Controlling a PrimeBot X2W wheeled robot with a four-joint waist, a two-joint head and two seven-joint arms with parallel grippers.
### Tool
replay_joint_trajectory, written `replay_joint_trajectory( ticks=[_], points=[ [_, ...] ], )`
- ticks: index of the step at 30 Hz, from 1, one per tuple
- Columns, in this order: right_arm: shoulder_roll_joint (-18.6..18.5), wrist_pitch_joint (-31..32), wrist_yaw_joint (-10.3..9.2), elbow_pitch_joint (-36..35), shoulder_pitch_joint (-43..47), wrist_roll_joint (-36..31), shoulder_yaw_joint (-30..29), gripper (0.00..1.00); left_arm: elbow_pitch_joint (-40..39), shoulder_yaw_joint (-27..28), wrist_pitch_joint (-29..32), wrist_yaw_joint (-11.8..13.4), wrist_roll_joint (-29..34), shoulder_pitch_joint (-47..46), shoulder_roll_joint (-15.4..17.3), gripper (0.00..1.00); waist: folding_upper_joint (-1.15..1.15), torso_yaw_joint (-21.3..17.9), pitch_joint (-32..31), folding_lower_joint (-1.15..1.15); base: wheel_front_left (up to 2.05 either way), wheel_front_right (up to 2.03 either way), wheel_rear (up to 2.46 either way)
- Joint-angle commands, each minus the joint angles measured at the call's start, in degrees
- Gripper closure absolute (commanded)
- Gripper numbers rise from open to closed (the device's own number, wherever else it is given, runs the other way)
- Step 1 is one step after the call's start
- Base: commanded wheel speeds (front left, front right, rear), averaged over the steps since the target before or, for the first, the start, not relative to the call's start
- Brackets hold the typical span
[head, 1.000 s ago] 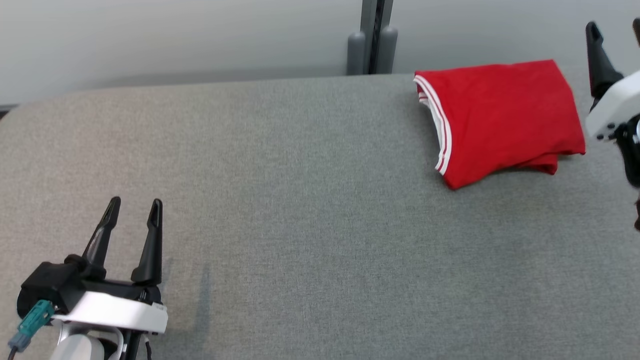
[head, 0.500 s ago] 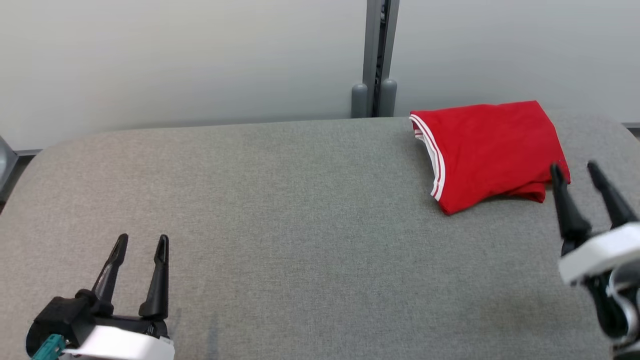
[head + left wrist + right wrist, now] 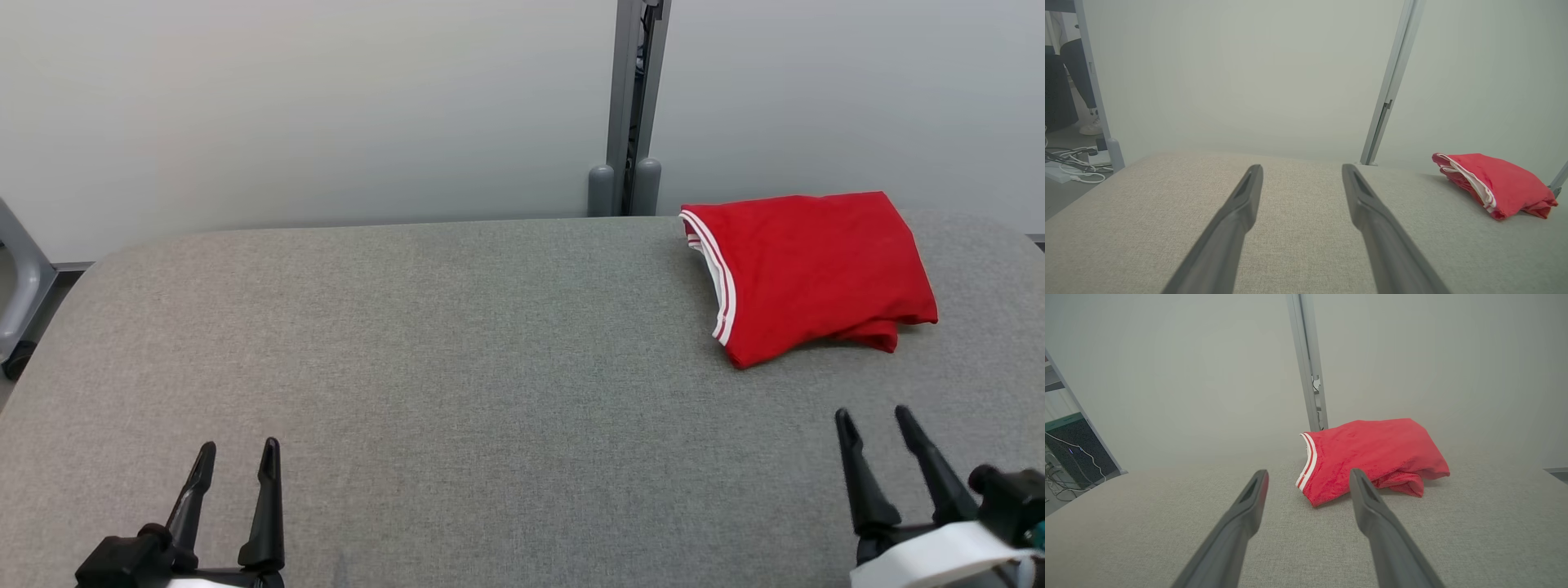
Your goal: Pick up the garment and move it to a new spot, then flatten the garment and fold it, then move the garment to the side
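The garment (image 3: 812, 265) is red with white-striped trim and lies folded at the far right of the grey table (image 3: 457, 367). It also appears in the left wrist view as the garment (image 3: 1498, 183) at the right, and straight ahead in the right wrist view as the garment (image 3: 1372, 455). My left gripper (image 3: 237, 451) is open at the lower left, far from the cloth. My right gripper (image 3: 872, 416) is open at the lower right, a short way in front of the garment, holding nothing. Both grippers' fingers (image 3: 1241, 212) (image 3: 1367, 498) stand apart above bare fabric.
A grey upright post (image 3: 633, 106) stands behind the table against the pale wall. The table's rounded left corner (image 3: 73, 278) borders a grey frame leg (image 3: 20, 286). Cables (image 3: 1069, 163) lie on the floor to the left.
The head camera has tilted up, showing more wall. My right gripper has drawn back from beside the garment toward the near right edge; the garment lies as before.
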Motion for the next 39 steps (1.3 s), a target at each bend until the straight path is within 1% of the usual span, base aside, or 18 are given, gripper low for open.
replay_joint_trajectory(
  ticks=[1,5,7,9,12,25,29,39],
  points=[
    [0.05,-0.97,0.02,0.79,1.04,-0.2,0.66,0.0,0.12,0.51,0.01,-0.36,0.47,0.28,-0.35,0.0,0.0,0.17,-0.1,0.0,0.0,0.0,0.0],
    [-0.95,-3.14,0.02,2.8,1.96,0.41,3.3,0.0,0.66,1.02,0.0,-0.89,0.92,0.56,-0.85,0.0,0.0,0.74,-0.08,0.0,0.0,0.0,0.0],
    [-2.23,-4.04,0.01,4.26,2.5,-0.1,4.01,0.0,1.36,0.89,0.01,-0.98,0.71,0.74,-1.16,0.0,0.0,1.0,-0.13,0.0,0.0,0.0,0.0],
    [-2.25,-4.48,0.02,5.29,2.91,0.18,4.53,0.0,1.66,0.8,0.01,-1.23,0.98,0.7,-1.36,0.0,0.0,1.24,-0.18,0.0,0.0,0.0,0.0],
    [-1.65,-4.86,0.02,6.3,2.91,0.6,3.87,0.0,1.83,1.64,0.01,-1.4,1.39,0.82,-1.25,0.0,0.0,1.47,-0.48,0.0,0.0,0.0,0.0],
    [1.71,-4.81,0.02,2.55,4.1,-2.19,0.08,0.0,1.09,2.11,0.01,-1.46,2.35,1.29,-1.52,0.0,0.0,1.39,-0.83,0.0,0.0,0.0,0.0],
    [2.38,-4.82,0.02,2.26,3.75,-2.69,0.09,0.0,0.93,1.71,0.01,-1.46,2.33,1.25,-1.27,0.0,0.0,1.28,-0.76,0.0,0.0,0.0,0.0],
    [2.64,-4.83,0.02,2.55,3.48,-2.89,0.48,0.0,0.49,2.01,0.01,-1.47,2.54,1.74,-1.08,0.0,0.0,-0.17,-0.94,0.0,0.0,0.0,0.0]
  ],
)
